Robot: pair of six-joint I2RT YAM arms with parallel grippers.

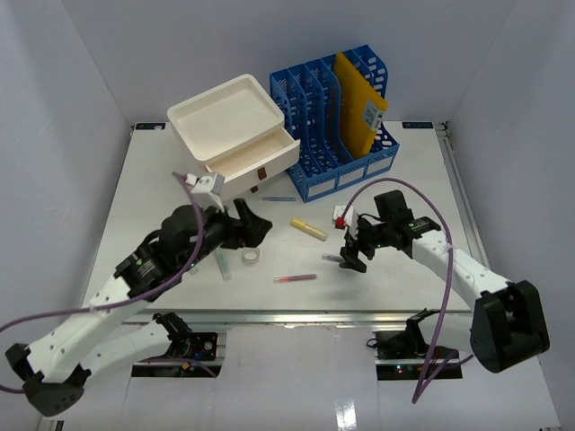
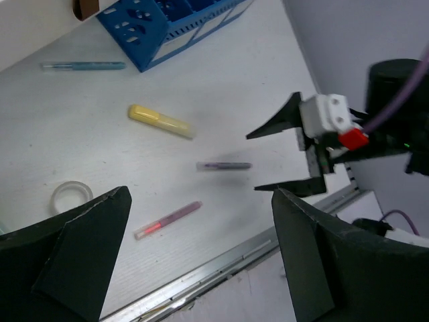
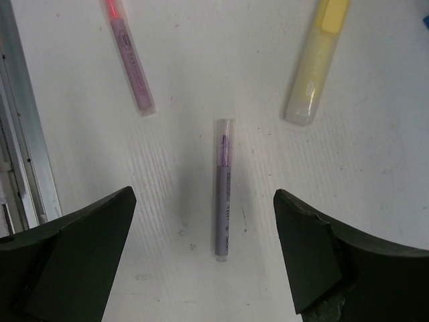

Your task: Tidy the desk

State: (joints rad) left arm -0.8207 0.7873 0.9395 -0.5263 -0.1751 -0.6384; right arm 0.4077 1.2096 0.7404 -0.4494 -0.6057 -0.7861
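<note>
Nearest, along the 6 o'clock edge of the white tabletop (image 1: 422, 197): a metal rail (image 1: 296, 315), with a pink pen (image 1: 295, 277) just inside it, lying roughly parallel. At 4 o'clock, right hand (image 3: 204, 194) hovering with fingers spread, gripping nothing. Directly below, between those fingers, a purple pen (image 3: 223, 198) flat on the surface, untouched. At 8 o'clock, a tape ring (image 1: 251, 257) and a clear pen (image 1: 223, 265). At 9 o'clock, close to centre, left hand (image 1: 252, 221), fingers wide apart and empty. Near centre, a yellow highlighter (image 1: 308, 229). Bare surface toward the 3 and 9 o'clock edges. Farthest: white drawer box (image 1: 229, 117) at 11 o'clock, drawer pulled out, teal pen (image 1: 278, 198) before it. At 1 o'clock, blue file rack (image 1: 314, 99) holding a yellow envelope (image 1: 359, 103).
</note>
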